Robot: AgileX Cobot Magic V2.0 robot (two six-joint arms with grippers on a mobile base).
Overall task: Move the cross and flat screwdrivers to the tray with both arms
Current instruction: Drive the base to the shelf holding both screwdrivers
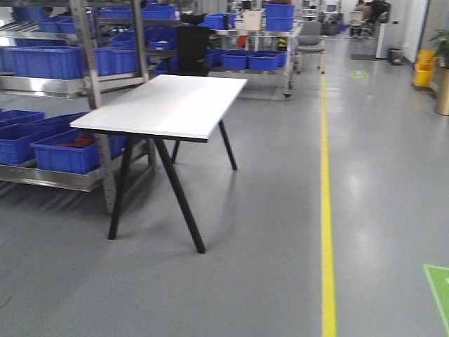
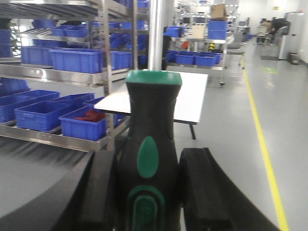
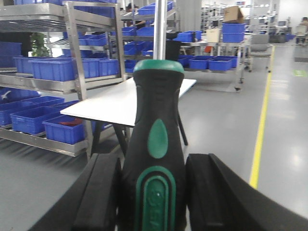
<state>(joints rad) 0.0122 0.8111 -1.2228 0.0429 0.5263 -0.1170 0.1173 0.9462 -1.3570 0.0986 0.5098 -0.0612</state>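
Screwdrivers, two alike, are both gripped. The left gripper (image 2: 150,190) is clamped on the left-hand screwdriver (image 2: 149,144) — a thick, waisted black handle with a green cap and green oval inlays. Its thin silver shaft (image 2: 155,33) runs past the top of the frame. The right gripper (image 3: 155,192) squeezes the right-hand screwdriver (image 3: 158,139), the same in shape and colour, between matte black fingers (image 3: 103,192).

Beyond both stands a white table (image 1: 168,105) with a smooth flat top and splayed black legs. It rests on a glossy grey floor (image 1: 280,246) marked by a yellow line (image 1: 326,175). Steel shelving (image 1: 88,56) beside the table carries blue plastic bins (image 1: 66,151).
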